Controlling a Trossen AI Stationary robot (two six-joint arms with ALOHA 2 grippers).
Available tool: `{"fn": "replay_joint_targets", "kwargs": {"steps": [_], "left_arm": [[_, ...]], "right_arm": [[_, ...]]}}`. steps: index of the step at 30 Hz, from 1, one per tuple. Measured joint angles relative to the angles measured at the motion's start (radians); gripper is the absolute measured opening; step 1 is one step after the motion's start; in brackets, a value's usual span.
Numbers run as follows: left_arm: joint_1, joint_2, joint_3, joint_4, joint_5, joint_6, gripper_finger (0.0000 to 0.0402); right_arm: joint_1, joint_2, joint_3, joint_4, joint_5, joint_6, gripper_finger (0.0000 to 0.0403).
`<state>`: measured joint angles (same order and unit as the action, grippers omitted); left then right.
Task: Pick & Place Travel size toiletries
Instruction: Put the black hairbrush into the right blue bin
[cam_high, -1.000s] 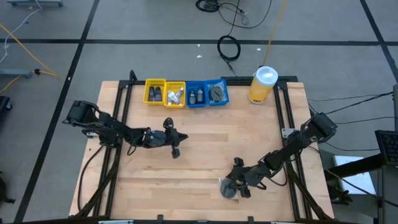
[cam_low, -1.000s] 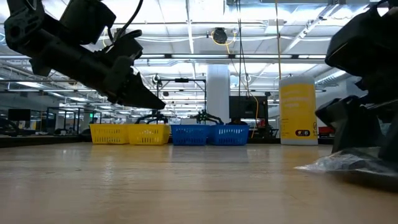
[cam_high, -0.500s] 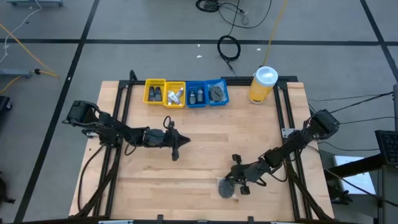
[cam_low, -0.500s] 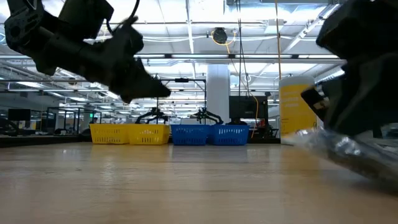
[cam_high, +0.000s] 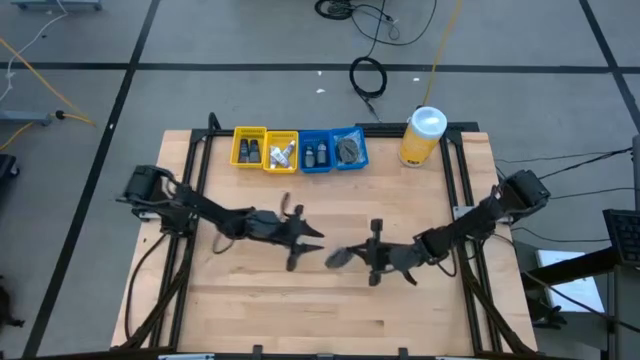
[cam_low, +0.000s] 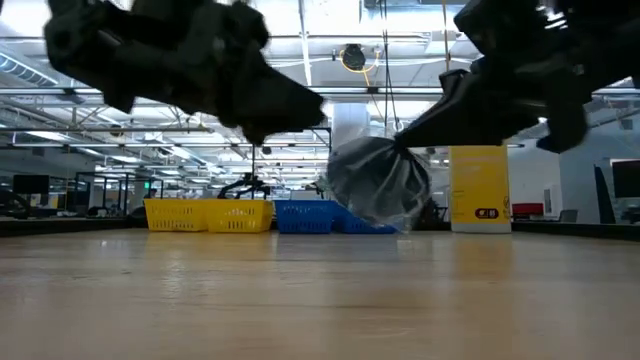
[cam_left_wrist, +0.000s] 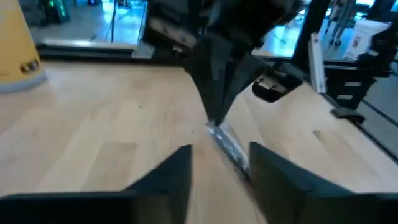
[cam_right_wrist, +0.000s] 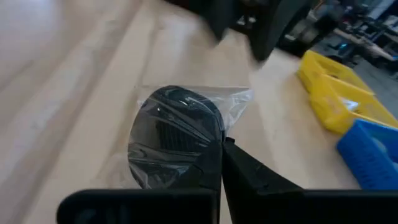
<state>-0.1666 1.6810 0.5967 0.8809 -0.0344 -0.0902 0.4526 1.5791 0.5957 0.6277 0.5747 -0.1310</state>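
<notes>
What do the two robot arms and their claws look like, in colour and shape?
Both arms are dark, almost black, built of slim jointed links, with black cables trailing from their bases. The left claw and the right claw each end in two narrow dark fingers that taper like wedges. No markings can be read on them.

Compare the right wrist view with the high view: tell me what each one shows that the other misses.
Only the right wrist view shows the round dark packet's clear crinkled wrapper and ribbed face, pinched by the shut right gripper. Only the high view shows all four small bins, the yellow canister with white lid and both arms' layout. Both show the packet held above the wooden table, with the left gripper facing it.
</notes>
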Motion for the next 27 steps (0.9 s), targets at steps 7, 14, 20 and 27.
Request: {"fn": "replay_joint_targets", "kwargs": {"steps": [7, 14, 20, 27], "left_arm": [[0.024, 0.169, 0.188, -0.258, 0.045, -0.078, 0.0275], [0.031, 0.248, 0.283, -0.305, 0.201, -0.096, 0.0275], [0.032, 0.262, 0.293, -0.324, 0.191, -0.098, 0.0178], [0.032, 0.257, 0.293, -0.351, 0.183, -0.063, 0.0034]], "right_arm": [[-0.042, 0.000, 0.000, 0.004, 0.004, -0.012, 0.0001], [-0.041, 0.000, 0.000, 0.005, 0.005, -0.011, 0.0000], [-0.044, 0.000, -0.001, 0.002, 0.003, 0.026, 0.0003], [-0.046, -0.004, -0.001, -0.002, 0.000, 0.054, 0.0036]]}}
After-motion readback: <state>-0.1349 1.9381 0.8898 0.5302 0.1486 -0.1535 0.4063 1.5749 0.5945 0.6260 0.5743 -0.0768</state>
